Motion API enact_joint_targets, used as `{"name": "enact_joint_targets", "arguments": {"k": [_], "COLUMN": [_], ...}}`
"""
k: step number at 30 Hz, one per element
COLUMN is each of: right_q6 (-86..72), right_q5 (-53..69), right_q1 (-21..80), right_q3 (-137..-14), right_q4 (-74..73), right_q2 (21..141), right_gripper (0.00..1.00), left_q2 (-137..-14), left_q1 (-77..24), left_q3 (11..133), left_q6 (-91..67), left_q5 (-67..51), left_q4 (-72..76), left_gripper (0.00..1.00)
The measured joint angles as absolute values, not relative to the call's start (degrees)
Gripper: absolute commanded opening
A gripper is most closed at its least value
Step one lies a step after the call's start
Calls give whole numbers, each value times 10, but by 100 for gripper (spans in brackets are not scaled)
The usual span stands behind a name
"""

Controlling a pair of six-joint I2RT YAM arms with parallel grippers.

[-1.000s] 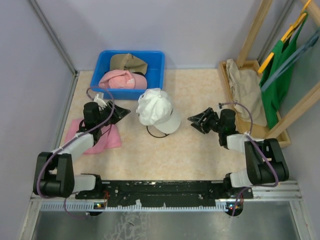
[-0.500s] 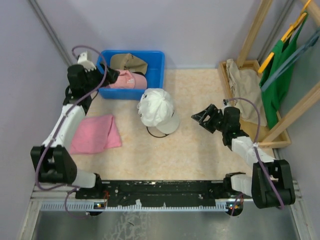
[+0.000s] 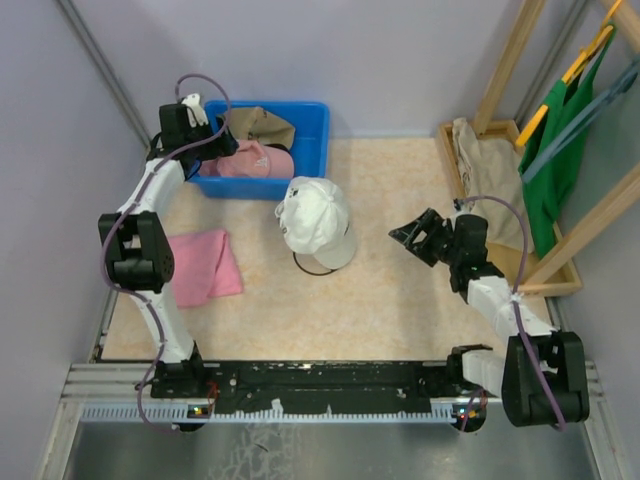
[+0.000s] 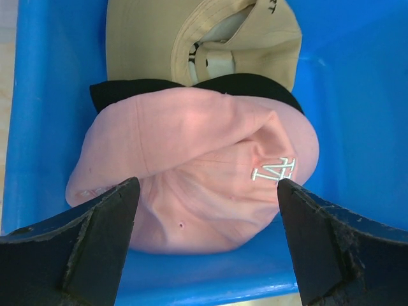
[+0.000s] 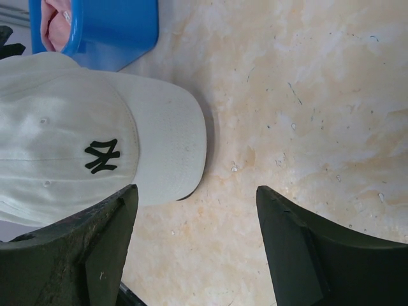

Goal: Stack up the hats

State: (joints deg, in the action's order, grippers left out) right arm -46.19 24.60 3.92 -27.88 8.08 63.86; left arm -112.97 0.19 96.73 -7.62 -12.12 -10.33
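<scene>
left gripper point(image 4: 207, 213) first: its jaws stand wide apart, nothing between them, hanging right over the pink cap point(image 4: 191, 172) in the blue bin point(image 4: 357, 127). that spread looks chosen to straddle the soft crown, so i'd call this the set-up for a pick. the pink cap's embroidered front faces right in the wrist view. from above, its long axis runs left to right across the bin, and i can't make out the brim cleanly. under its far edge peeks a sliver of the black cap point(image 4: 248, 84). beyond that the tan cap point(image 4: 204, 38) lies with its inside and back strap showing. three caps are piled loosely in the bin, not a tidy stack yet.

over to the right gripper point(image 5: 194, 217): jaws apart too, empty, held low above the bare table point(image 5: 306, 115). it is aimed at the brim of the white cap point(image 5: 64, 153), near it but not touching. that cap sits alone on a black wire stand in the open middle ground, crown up. it is reachable by both arms, so it is probably the base for the stack. in the top view its brim points toward the near right, crown toward the far left, a diagonal long axis. the brim tip heads roughly toward the right arm's side.

out at the left edge, a flat pink cloth point(image 3: 200, 265) lies apart from it all.
</scene>
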Motion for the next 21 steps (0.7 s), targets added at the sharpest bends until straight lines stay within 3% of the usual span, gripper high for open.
{"name": "enact_joint_targets", "arguments": {"k": [14, 21], "right_q6": [-472, -476], "right_q5": [263, 264], "right_q1": [36, 36], "right_q3": [-277, -277], "right_q4": [118, 125], "right_q2": [669, 669], "right_gripper": [75, 75], "left_q2": [-1140, -1194], "left_q1": [8, 8], "left_q3": [941, 987], "left_q6": [-79, -82], "left_q5": [-166, -169], "left_q4": [-129, -130], "left_gripper": [88, 88]}}
